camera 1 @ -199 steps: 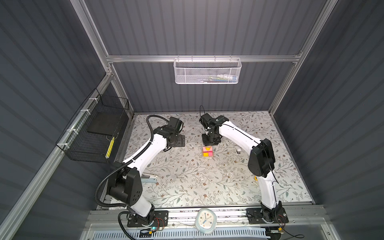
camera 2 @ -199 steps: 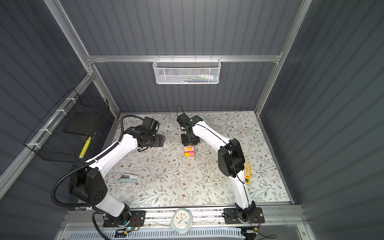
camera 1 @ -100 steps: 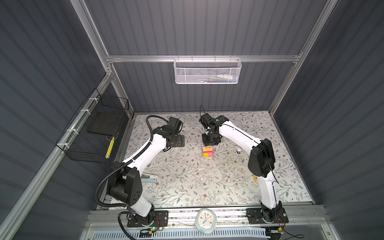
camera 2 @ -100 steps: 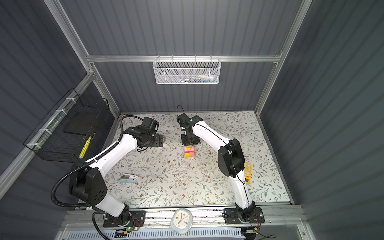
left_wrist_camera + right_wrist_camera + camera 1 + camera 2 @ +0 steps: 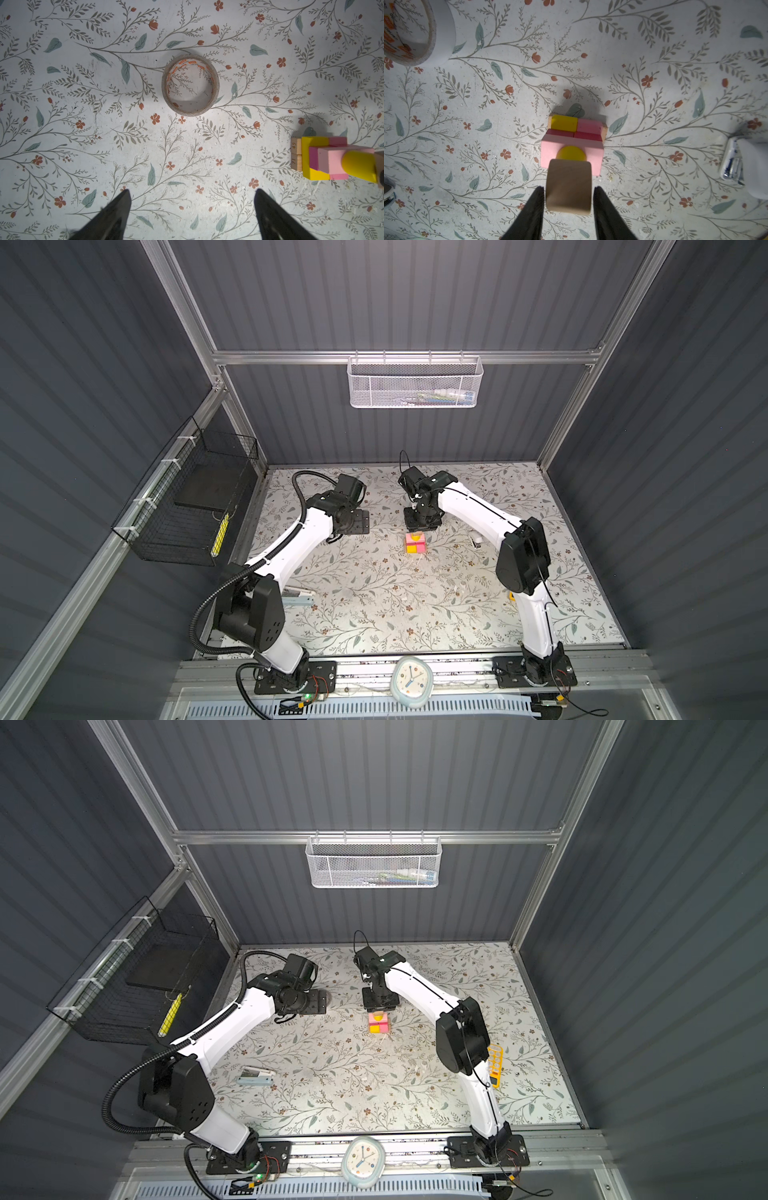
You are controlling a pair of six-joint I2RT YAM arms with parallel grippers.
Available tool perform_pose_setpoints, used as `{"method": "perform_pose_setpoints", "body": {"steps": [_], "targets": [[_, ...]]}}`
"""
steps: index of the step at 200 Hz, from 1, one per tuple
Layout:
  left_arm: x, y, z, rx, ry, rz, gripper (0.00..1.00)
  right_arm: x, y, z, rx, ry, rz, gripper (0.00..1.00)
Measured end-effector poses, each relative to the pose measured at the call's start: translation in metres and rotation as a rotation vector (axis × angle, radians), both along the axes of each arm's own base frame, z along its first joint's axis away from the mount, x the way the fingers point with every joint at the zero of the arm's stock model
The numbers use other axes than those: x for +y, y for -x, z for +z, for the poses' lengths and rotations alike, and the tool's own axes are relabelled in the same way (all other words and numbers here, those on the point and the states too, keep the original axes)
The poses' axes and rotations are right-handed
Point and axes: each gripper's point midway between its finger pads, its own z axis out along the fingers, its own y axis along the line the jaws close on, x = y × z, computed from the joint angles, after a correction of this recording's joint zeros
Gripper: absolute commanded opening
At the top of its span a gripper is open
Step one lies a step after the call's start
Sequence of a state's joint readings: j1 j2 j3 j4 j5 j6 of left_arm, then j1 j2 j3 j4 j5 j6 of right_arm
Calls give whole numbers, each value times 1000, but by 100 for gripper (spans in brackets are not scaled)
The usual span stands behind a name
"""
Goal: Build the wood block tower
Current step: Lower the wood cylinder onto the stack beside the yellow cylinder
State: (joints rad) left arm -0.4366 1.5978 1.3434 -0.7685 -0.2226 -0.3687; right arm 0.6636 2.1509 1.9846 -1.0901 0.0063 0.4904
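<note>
The tower [image 5: 415,542] [image 5: 379,1023] stands mid-table: tan bars at the bottom, yellow and pink blocks [image 5: 577,124], magenta cubes, a pink block [image 5: 550,153], then a yellow cylinder [image 5: 571,151]. A tan block [image 5: 569,187] sits on top of that cylinder. My right gripper [image 5: 569,188] [image 5: 422,522] hangs over the tower, open, its fingers [image 5: 538,199] flanking the tan block with a thin gap on each side. My left gripper [image 5: 192,191] [image 5: 357,522] is open and empty, to the left of the tower [image 5: 332,160].
A tape roll [image 5: 169,83] [image 5: 436,31] lies ahead of the left gripper. A white stapler [image 5: 255,1076] sits front left and a yellow-orange calculator [image 5: 495,1060] by the right arm. A small white object [image 5: 476,540] [image 5: 747,162] rests right of the tower.
</note>
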Motion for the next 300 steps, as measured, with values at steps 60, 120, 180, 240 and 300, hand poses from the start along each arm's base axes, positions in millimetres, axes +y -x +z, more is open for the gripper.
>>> {"method": "perform_pose_setpoints", "body": {"steps": [60, 120, 180, 240, 300], "targets": [[1, 2, -3, 9, -2, 0, 92, 0, 0, 0, 0, 0, -1, 38], [2, 2, -5, 13, 1, 3, 92, 0, 0, 0, 1, -1, -6, 44], [2, 2, -5, 15, 1, 3, 92, 0, 0, 0, 4, -4, -10, 41], [1, 3, -5, 18, 7, 0, 92, 0, 1, 0, 7, -6, -22, 42], [1, 2, -6, 18, 9, 1, 92, 0, 1, 0, 10, -8, -25, 43]]}}
